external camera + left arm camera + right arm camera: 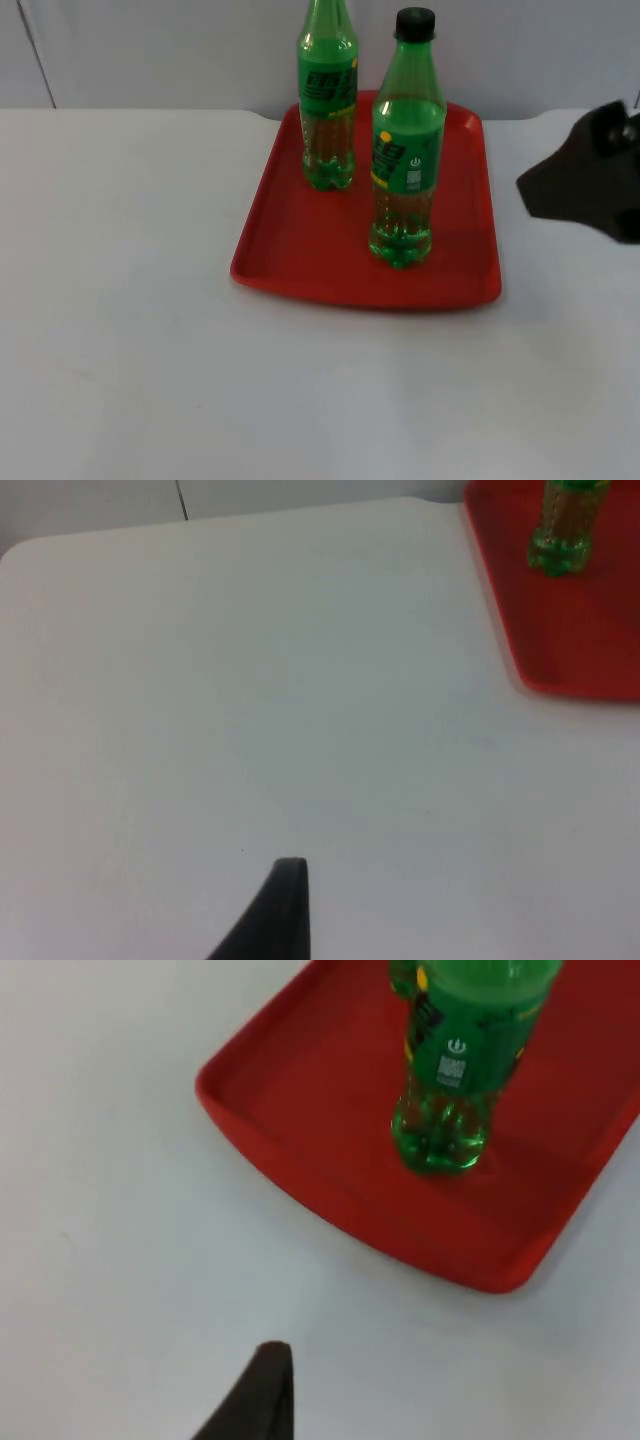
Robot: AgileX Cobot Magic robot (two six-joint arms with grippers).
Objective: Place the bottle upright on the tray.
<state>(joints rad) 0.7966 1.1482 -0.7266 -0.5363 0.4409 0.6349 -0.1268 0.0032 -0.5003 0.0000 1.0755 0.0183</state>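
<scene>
Two green soda bottles stand upright on the red tray: a black-capped bottle near the front, another bottle behind it. Right claw sits beside the tray, well apart; left claw hangs over bare white desk. Whether either claw is open cannot be told. A careless swing could topple the nearer bottle.

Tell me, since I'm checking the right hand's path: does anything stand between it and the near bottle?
Nothing visible does. The near bottle stands upright on the tray, the far bottle behind it; bare table lies toward the right arm.
</scene>
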